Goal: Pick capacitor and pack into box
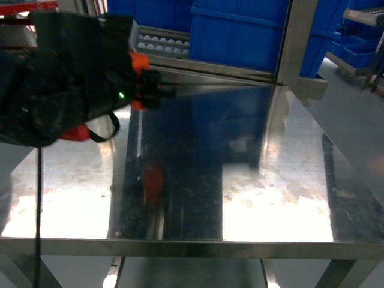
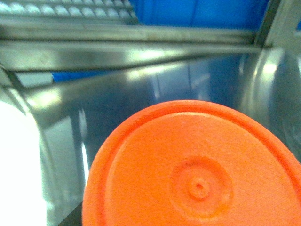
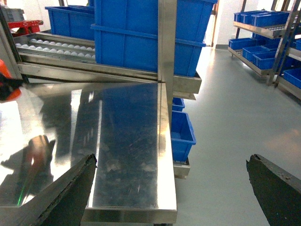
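While the capacitor is being shown in the left gripper and no box in any view, the task is being judged partly done — packing remains. The left gripper (image 1: 157, 90) is being held above the steel bench (image 1: 270, 180), partly open around the capacitor; the right gripper (image 3: 171, 188) is being held wide open — empty.

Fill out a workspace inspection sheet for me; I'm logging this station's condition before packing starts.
Surface: steel table, shiny, bare where visible.
Job's things: pink box, not seen; capacitor, in the left gripper.
Capacitor: round orange disc fills the left wrist view.
Grippers: left tool raised over the table's rear left, holding the capacitor; right tool open, empty.
Cables: black cable hangs from the left arm.
Surroundings: blue bins, grey tray of white pieces, side shelving.
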Controlling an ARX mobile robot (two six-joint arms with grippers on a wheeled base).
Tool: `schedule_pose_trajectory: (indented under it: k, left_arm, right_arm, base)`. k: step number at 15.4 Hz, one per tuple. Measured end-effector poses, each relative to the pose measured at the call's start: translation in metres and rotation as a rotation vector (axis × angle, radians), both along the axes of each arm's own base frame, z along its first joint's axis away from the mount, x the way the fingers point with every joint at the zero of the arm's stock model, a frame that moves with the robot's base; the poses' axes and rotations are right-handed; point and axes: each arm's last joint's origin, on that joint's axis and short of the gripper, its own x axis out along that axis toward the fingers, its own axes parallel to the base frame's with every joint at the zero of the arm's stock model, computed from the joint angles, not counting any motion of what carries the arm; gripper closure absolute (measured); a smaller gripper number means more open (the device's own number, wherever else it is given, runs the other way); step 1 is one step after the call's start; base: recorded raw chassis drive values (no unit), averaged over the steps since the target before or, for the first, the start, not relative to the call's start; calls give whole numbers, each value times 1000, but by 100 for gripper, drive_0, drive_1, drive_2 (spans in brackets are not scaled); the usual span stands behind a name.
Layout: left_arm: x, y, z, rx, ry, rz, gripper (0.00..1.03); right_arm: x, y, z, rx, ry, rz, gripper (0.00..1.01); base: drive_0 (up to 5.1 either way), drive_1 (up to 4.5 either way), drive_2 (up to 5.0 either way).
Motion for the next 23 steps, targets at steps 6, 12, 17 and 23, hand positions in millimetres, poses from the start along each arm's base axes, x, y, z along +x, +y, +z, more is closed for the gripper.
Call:
schedule_pose_trajectory:
  k: [6, 12, 17, 23]
  left_arm:
    - [-118, 55, 64, -58, -152, 176, 59]
    - [-195, 73, 73, -81, -169, 251, 59]
    - [-195, 72, 72, -81, -168, 248, 60]
    - [-241, 96, 54, -72, -145, 243, 60]
  right_arm:
    - [0, 0, 0, 0, 0, 0, 3]
    - [0, 0, 0, 0, 0, 0, 3]
    - [0, 0, 0, 0, 0, 0, 3]
    - [0, 0, 0, 0, 0, 0, 3]
  base:
    - [0, 0, 0]
    - [0, 0, 0]
    - [0, 0, 0]
    - [0, 0, 0]
